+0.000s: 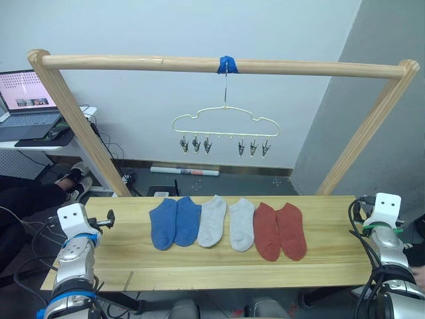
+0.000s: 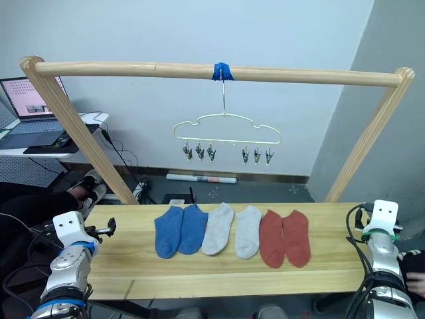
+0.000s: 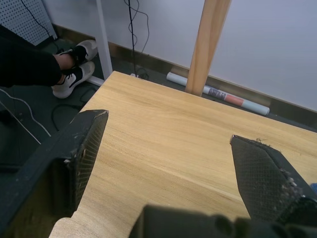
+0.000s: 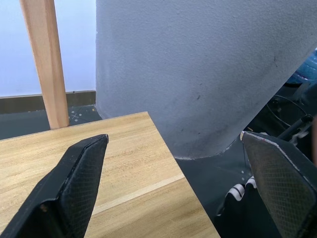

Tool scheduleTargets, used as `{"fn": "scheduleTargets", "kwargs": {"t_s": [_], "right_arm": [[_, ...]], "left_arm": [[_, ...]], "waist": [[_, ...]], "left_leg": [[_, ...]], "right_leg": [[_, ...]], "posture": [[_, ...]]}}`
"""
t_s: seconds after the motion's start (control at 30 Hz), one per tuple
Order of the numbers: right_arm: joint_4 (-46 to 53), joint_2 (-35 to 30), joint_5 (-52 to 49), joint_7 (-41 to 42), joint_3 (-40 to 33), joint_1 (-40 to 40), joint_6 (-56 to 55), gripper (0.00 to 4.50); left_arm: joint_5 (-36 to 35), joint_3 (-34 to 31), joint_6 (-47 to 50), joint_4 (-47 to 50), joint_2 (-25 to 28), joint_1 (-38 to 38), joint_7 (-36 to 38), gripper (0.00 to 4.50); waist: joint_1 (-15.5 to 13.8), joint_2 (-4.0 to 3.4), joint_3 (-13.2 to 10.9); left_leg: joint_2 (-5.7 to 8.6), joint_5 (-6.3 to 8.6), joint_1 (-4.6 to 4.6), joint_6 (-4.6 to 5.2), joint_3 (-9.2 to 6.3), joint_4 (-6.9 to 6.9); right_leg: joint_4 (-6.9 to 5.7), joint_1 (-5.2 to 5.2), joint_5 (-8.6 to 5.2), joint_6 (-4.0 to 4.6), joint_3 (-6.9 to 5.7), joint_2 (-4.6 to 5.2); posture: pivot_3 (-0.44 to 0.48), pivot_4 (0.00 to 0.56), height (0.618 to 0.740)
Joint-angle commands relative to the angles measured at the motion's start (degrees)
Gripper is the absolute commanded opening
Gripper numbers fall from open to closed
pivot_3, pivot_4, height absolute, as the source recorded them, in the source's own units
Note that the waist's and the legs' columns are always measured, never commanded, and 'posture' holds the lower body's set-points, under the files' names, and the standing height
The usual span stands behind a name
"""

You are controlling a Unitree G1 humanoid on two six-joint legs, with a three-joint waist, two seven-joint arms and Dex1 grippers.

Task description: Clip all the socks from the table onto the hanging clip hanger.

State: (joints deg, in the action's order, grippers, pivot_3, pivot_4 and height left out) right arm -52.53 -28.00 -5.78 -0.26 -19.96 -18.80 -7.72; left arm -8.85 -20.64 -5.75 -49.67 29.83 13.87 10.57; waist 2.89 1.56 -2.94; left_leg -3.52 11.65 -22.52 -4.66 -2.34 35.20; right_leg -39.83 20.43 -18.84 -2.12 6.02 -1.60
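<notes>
Left pincer (image 3: 166, 163) is spread wide, nothing gripped; its two black fingers (image 3: 81, 148) with cross-hatched pads are seen over bare wood at the left end of the worktop (image 1: 133, 256). Right pincer (image 4: 176, 186) is likewise released and empty, held over the worktop's right end and the dark floor beyond it.

Six socks are laid flat in a row mid-worktop, toes pointing toward the robot: two blue socks (image 1: 174, 222), two light grey socks (image 1: 227, 222), two rust red socks (image 1: 279, 230). Soft knit fabric; neighbours are touching or just beside one another. Both pincers are well apart from them.

The clip hanger (image 1: 226, 119), thin pale-yellow wire in a cloud outline, is hung by a metal hook from a round wooden bar (image 1: 133, 63) under blue tape (image 1: 227, 64). Six small metal clips (image 1: 195, 144) are grouped three and three; none is loaded.

Worktop is made of pale planks with visible grain.
</notes>
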Motion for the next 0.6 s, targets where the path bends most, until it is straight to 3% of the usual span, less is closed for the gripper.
{"fn": "scheduleTargets", "kwargs": {"t_s": [0.03,0.43,0.6], "right_arm": [[0.99,-1.35,0.03,-0.09,-0.11,-1.47,-0.68,4.5],[3.15,-0.56,-0.02,0.52,0.16,0.06,-0.55,4.5],[9.86,1.05,-1.43,3.73,1.01,2.48,-0.94,4.5]], "left_arm": [[-0.87,-0.91,-0.99,2.83,0.47,0.37,0.03,4.47],[-2.13,-1.92,-0.02,8.51,1.71,-2.0,1.26,4.47],[-6.78,-3.91,-0.17,17.34,1.09,-3.69,5.6,4.47]], "waist": [[0.0,0.0,0.0],[0.01,-0.01,0.0],[0.04,-0.02,-0.03]], "left_leg": [[0.0,0.0,0.0,0.0,0.0,0.0],[-0.01,0.0,0.0,0.0,0.01,-0.01],[-0.04,0.0,0.01,0.0,0.02,-0.01]], "right_leg": [[0.0,0.0,0.0,0.0,0.0,0.0],[0.0,0.0,0.0,0.01,0.01,0.0],[0.0,0.0,-0.03,0.04,0.02,0.0]], "posture": [[0.061,0.0,0.74],[0.052,0.009,0.74],[0.041,0.028,0.74]]}}
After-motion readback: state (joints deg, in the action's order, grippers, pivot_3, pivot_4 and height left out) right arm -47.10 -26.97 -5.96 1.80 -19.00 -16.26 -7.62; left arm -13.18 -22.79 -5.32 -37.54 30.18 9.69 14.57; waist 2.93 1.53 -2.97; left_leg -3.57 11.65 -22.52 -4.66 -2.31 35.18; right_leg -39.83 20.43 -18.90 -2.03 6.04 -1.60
